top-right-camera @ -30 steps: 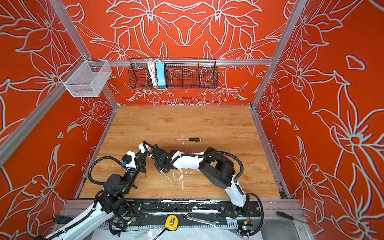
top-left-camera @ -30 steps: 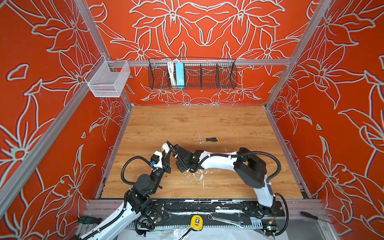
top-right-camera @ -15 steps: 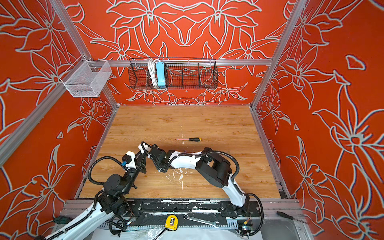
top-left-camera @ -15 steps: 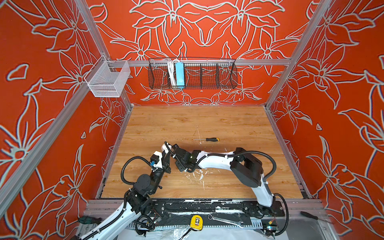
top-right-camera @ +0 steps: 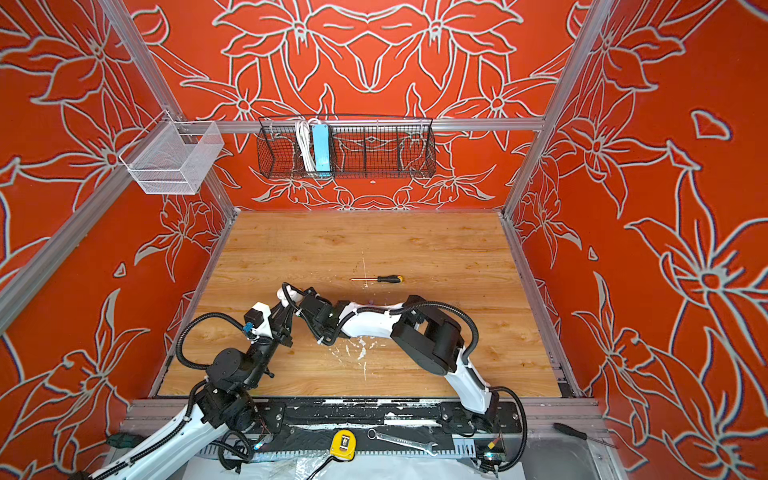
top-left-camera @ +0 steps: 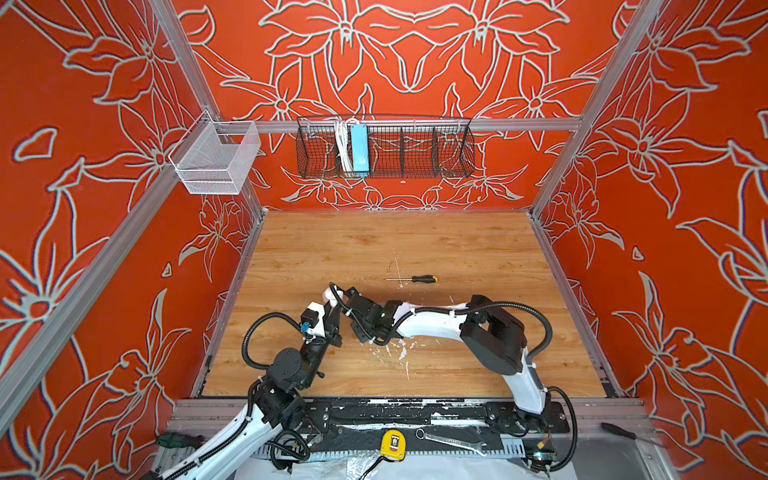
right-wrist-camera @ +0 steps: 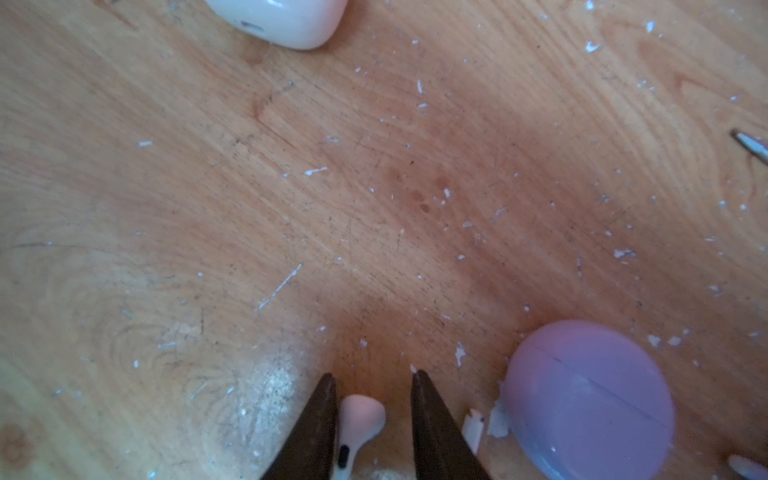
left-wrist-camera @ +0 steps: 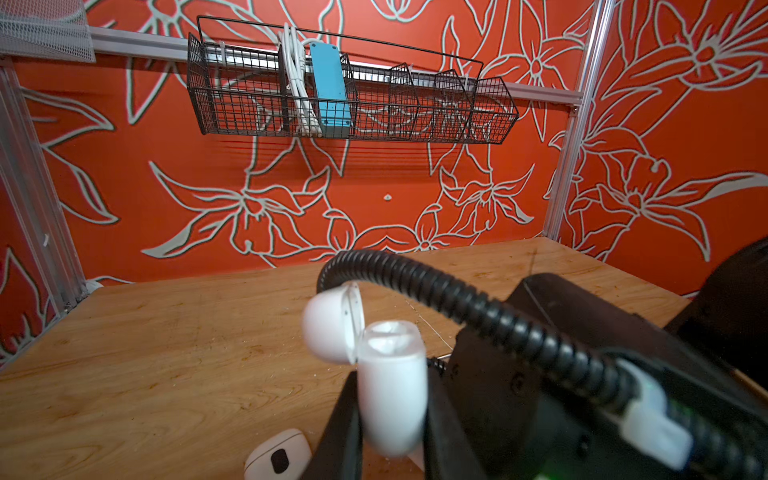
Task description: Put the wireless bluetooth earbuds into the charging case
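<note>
Currently: white earbud [right-wrist-camera: 359, 419] sits between dark fingers [right-wrist-camera: 316, 432] of right gripper [right-wrist-camera: 372, 374], over flecked wooden table [right-wrist-camera: 291, 187]. It touches one finger, with a gap to the other; pinched or not, cannot tell. Closed lilac case [right-wrist-camera: 590, 399] just beside that gripper; second white case [right-wrist-camera: 286, 20] well apart. Charging case [left-wrist-camera: 392, 399], lid [left-wrist-camera: 332, 324] flipped open, mouth upward, clamped in left gripper [left-wrist-camera: 390, 372], raised off table. Screwdriver [top-left-camera: 415, 279] lies farther back.
</note>
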Available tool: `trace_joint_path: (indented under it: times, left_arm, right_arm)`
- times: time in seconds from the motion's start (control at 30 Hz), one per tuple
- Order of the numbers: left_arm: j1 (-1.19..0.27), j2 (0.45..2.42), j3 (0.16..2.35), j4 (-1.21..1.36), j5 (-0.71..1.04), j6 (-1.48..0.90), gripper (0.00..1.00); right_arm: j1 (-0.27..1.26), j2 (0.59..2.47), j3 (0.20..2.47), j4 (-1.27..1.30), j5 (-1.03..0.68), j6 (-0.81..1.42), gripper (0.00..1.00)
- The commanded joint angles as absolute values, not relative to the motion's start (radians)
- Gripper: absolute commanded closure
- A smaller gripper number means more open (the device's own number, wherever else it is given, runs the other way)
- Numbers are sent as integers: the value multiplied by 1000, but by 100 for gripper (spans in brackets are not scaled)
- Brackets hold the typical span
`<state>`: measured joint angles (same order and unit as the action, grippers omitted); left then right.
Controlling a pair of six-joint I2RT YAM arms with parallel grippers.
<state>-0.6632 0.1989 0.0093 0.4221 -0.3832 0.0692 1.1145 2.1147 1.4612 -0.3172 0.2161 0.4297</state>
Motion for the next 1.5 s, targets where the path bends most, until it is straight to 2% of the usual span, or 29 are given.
trace_joint_path:
  times: [0.0, 0.27, 0.47, 0.6, 0.83, 1.0, 1.2, 1.27, 1.47]
  left_arm:
    - [-667, 184, 8, 448, -396, 64, 100]
    - [-667, 179, 8, 445, -396, 63, 100]
    - [-667, 177, 40, 396, -396, 34, 100]
    - [-667, 155, 178, 179, -393, -82, 100]
    - [-667, 130, 367, -181, -388, -470, 100]
    - [-667, 114, 405, -142, -137, -433, 100]
    - [-667, 244, 504, -215, -97, -571, 100]
    - [-667, 294, 545, -266, -134, -636, 100]
    - [-667, 373, 585, -277, -152, -653, 100]
  right_arm:
    - [1127, 2108, 1430, -331, 186, 464, 67]
    - [1127, 2093, 1409, -312, 155, 487, 67]
    - [1127, 2092, 1397, -297, 147, 500, 72]
    - [1127, 2079, 1376, -269, 146, 512, 75]
    - [1127, 1985, 1306, -174, 207, 528, 78]
    - [1120, 1888, 1272, -106, 244, 495, 79]
    - [1079, 1806, 1292, -73, 206, 445, 80]
    - [1064, 1781, 1283, -55, 212, 432, 80]
    - [1015, 1724, 1241, 9, 177, 399, 80]
